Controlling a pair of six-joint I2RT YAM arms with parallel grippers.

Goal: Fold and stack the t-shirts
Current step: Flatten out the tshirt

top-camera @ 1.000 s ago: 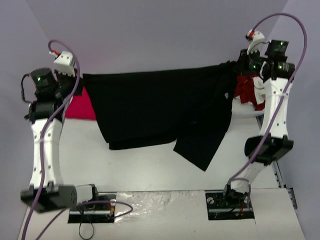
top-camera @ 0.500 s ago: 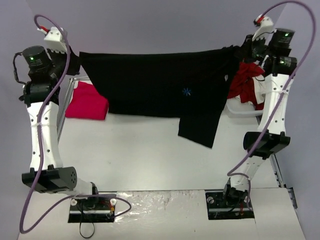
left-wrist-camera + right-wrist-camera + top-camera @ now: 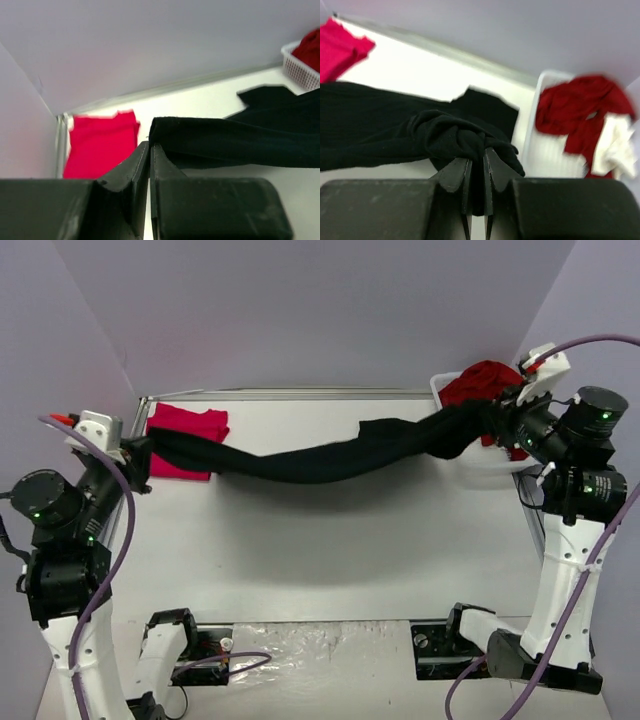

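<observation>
The black t-shirt (image 3: 330,458) hangs stretched in a sagging band across the table between both grippers. My left gripper (image 3: 138,455) is shut on its left end; in the left wrist view the cloth (image 3: 235,140) runs right from my closed jaws (image 3: 150,147). My right gripper (image 3: 503,418) is shut on its bunched right end (image 3: 450,137), with cloth between the jaws (image 3: 475,155). The pink-red t-shirt (image 3: 188,430) lies folded flat at the back left of the table, also in the left wrist view (image 3: 100,145).
A white basket (image 3: 480,462) at the back right holds dark red cloth (image 3: 480,382) and something white (image 3: 615,145). A metal rail (image 3: 290,394) runs along the table's back edge. Purple walls close in the sides.
Both arms have swung down and outward. The black t-shirt, held up spread wide with its blue mark showing, is now pulled into a narrow sagging band low over the table.
</observation>
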